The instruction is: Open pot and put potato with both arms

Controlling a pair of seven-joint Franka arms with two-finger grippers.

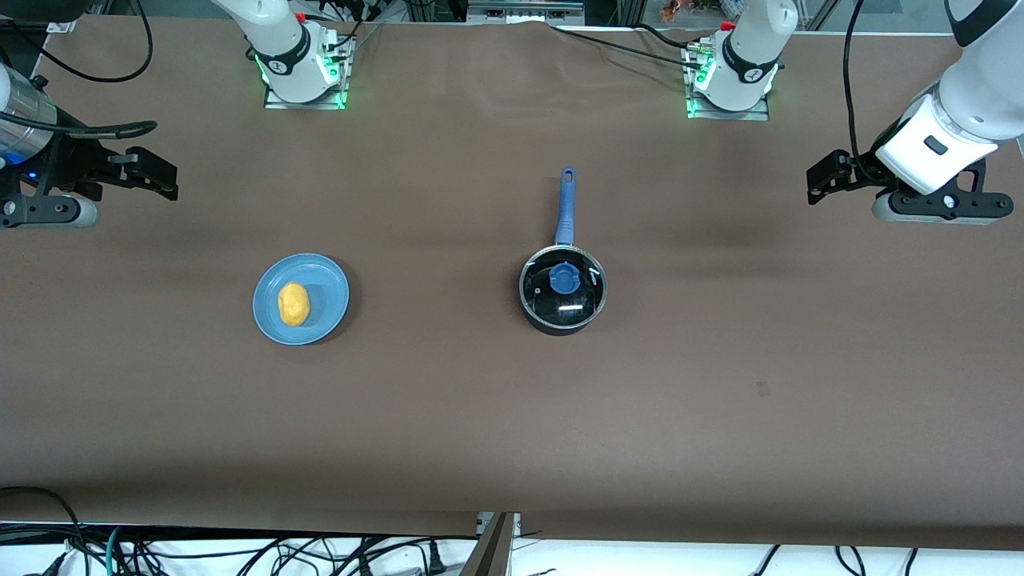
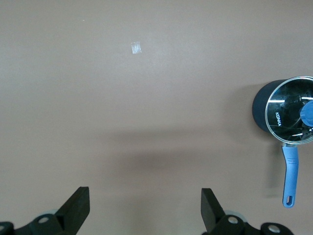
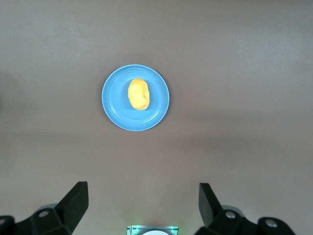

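Note:
The black pot (image 1: 560,322) stands near the table's middle, its glass lid (image 1: 578,298) with a blue knob (image 1: 565,278) on it. Its blue handle (image 1: 566,204) points toward the robots' bases. The potato (image 1: 294,304) lies on a light-blue plate (image 1: 328,296) toward the right arm's end. My left gripper (image 1: 826,178) is open and empty, held high at the left arm's end, away from the pot. My right gripper (image 1: 156,172) is open and empty at the right arm's end. The left wrist view shows its gripper (image 2: 145,193) and the pot (image 2: 259,107). The right wrist view shows its gripper (image 3: 142,188) and the potato (image 3: 138,94).
The two arm bases (image 1: 302,76) (image 1: 730,80) stand at the table's edge farthest from the front camera. A small tape mark (image 1: 764,389) lies on the brown table nearer to the camera than the pot. Cables hang below the near edge.

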